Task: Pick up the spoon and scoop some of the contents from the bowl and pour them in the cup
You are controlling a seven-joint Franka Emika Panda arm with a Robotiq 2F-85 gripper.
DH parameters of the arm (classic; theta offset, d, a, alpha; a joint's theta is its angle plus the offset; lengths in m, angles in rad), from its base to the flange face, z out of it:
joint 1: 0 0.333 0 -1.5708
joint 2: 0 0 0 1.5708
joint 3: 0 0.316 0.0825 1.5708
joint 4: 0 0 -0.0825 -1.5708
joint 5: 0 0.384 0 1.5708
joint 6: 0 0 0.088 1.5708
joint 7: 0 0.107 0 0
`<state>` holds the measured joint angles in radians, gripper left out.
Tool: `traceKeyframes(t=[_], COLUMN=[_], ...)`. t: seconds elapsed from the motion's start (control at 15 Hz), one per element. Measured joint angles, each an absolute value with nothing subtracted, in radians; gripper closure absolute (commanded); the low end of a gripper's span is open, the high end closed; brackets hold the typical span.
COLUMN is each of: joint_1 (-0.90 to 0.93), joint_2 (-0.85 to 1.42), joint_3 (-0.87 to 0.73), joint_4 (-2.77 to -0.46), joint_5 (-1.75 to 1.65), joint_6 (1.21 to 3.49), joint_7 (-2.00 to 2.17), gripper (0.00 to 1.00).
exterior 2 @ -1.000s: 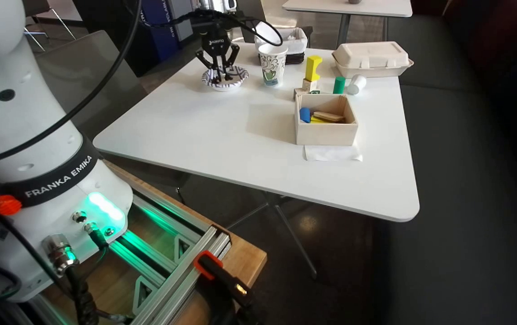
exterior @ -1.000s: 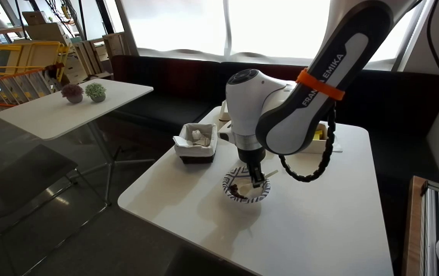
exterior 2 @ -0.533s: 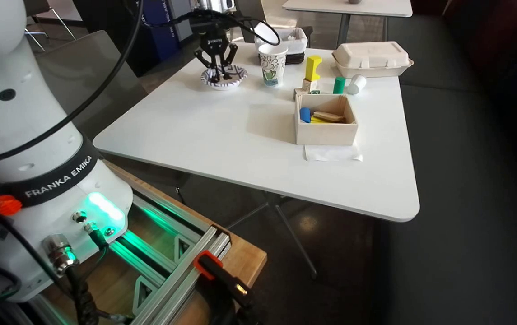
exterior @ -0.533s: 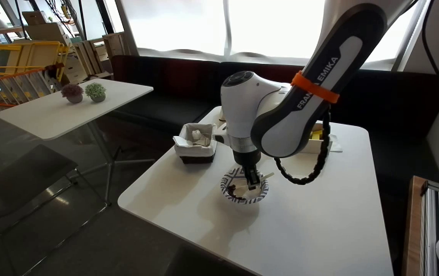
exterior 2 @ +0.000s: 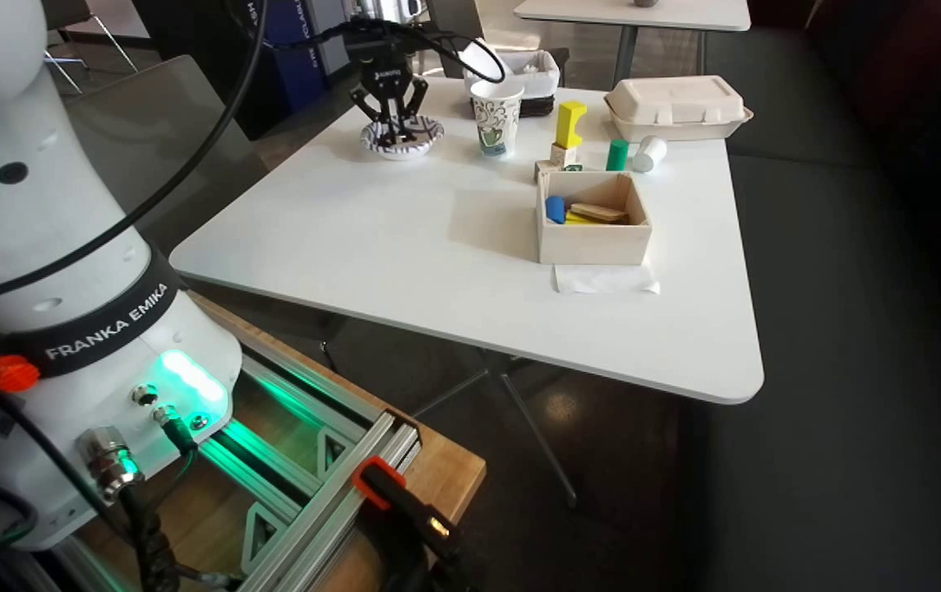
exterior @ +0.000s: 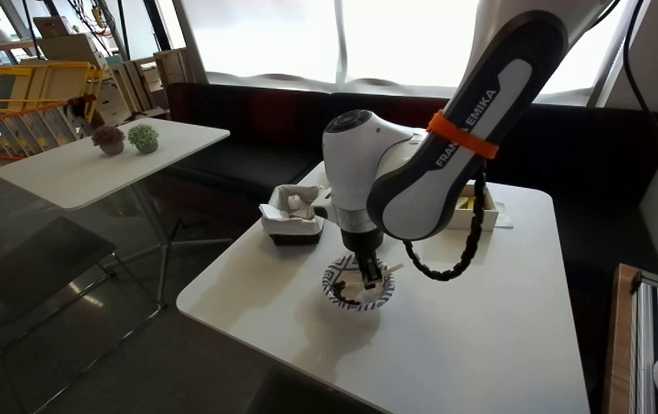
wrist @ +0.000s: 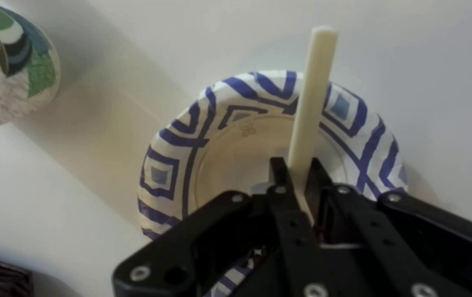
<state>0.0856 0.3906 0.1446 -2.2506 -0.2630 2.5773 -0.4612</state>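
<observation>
I grip spoon (wrist: pixel 312 99), pale hndl slanting over rim of bowl (wrist: pixel 178 136); bowl wht w/ blue pattern, dk contents (exterior: pixel 338 289) at one side; cup (exterior 2: pixel 495 123) upright nearby, printed.

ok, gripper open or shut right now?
Shut, on the spoon. In the wrist view the gripper has its fingers against both sides of it, no gap showing.

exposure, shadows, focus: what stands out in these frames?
In an exterior view, the white windows are blown out; in an exterior view, the green-white light strip glares; in the wrist view, shadow darkens the white table between the patterned paper cup and blue-and-white round bowl, and the black two-finger gripper looks slightly soft.
</observation>
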Motion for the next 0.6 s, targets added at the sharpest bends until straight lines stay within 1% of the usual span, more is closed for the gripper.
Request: traceKeyframes(t=[0.27,0.6], joint_1=[0.062,-0.009], joint_2=[0.399,0.43], joint_3=[0.169,0.233], joint_4=[-2.246,-2.246], joint_5=[-0.235,-0.128], joint_6=[2.592,2.689], joint_7=[-0.5,-0.61], gripper=[0.96,0.96])
